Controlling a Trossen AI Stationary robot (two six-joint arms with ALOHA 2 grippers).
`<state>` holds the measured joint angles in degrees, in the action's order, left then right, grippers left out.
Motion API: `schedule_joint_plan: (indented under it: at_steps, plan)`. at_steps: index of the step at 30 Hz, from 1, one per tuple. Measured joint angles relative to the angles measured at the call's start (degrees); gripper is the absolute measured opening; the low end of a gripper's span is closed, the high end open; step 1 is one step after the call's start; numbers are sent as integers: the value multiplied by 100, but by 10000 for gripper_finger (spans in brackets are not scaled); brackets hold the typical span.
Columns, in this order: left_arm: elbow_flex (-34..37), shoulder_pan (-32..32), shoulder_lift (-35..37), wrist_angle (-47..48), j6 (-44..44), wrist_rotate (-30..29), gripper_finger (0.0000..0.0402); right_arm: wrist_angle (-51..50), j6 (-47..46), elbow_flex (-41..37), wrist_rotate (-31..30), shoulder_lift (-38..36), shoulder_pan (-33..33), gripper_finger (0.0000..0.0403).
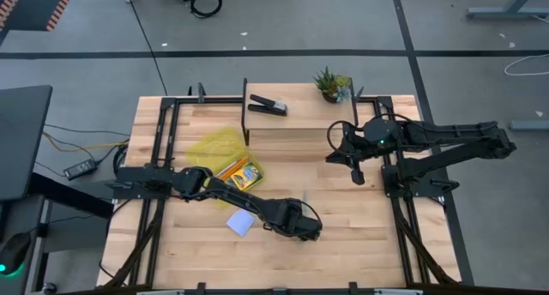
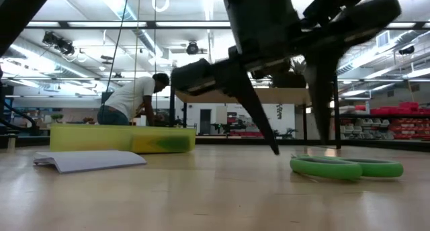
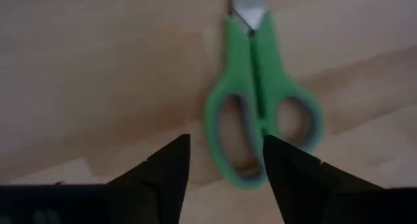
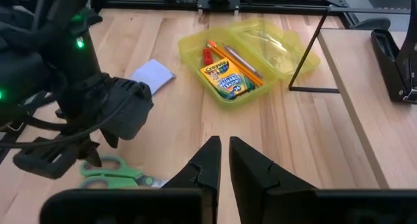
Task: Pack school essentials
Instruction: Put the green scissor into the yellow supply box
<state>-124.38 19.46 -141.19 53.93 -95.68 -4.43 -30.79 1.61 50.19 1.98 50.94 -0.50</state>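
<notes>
Green-handled scissors lie flat on the wooden table, blades pointing away from my left gripper. That gripper hangs open just above the handles, pointing steeply down, one finger on each side of one handle loop; no touch shows. From the low view, the scissors rest beside its fingertip. An open yellow-green case holds a crayon box, orange pencils and a small red eraser. A pale blue notepad lies flat between the case and the scissors. My right gripper waits shut, raised at the table's right.
A black stapler and a small potted plant stand on a raised wooden shelf at the table's far side. A thin black stand rises next to the case. A person works in the room far behind the table.
</notes>
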Motion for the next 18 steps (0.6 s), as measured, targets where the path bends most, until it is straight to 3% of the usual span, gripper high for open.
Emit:
schedule_joint_plan:
  at_steps: [3, 7, 18]
  plan:
    - [7, 0, -115, -38, -18, 49, 205, 7, -2, 0, 0, 0, 0, 39]
    - [0, 15, -177, -14, 10, 129, 180, 33, -2, 0, 2, 2, -2, 39]
    - [-17, 94, -277, 267, 428, 175, 45, 31, 10, 0, 2, 2, -2, 39]
